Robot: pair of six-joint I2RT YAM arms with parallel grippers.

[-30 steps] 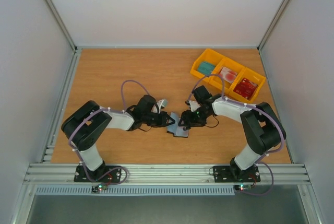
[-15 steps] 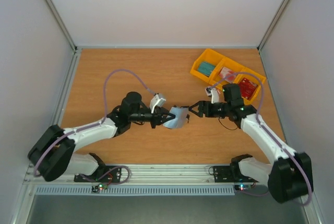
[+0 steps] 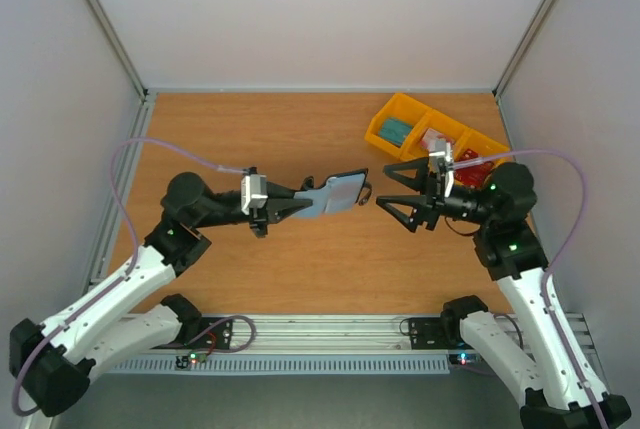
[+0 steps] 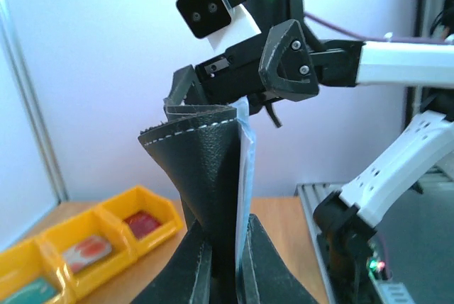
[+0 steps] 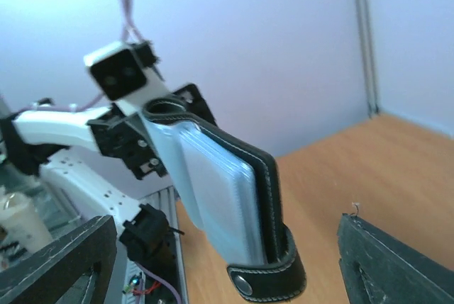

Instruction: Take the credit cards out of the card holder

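Observation:
The card holder (image 3: 336, 193), grey-blue with dark edges, hangs in the air above the table, and my left gripper (image 3: 300, 201) is shut on its left end. In the left wrist view its black leather (image 4: 206, 169) rises from between my fingers (image 4: 264, 261). My right gripper (image 3: 384, 187) stands open just right of the holder without touching it. The right wrist view shows pale plastic sleeves (image 5: 220, 198) and the black snap tab (image 5: 268, 279) between my wide-apart fingers (image 5: 389, 265). Any credit cards inside the holder are hidden.
A yellow three-compartment tray (image 3: 383, 116) sits at the back right, close behind my right gripper. It holds a teal card (image 3: 397, 130), a red-and-white card (image 3: 436, 139) and a red card (image 3: 475, 165). Wooden tabletop (image 3: 240, 129) is enclosed by walls.
Both arms rose from the table. The left gripper lifted the card holder into the air. The right gripper came off the holder, drew back to the right and opened wider.

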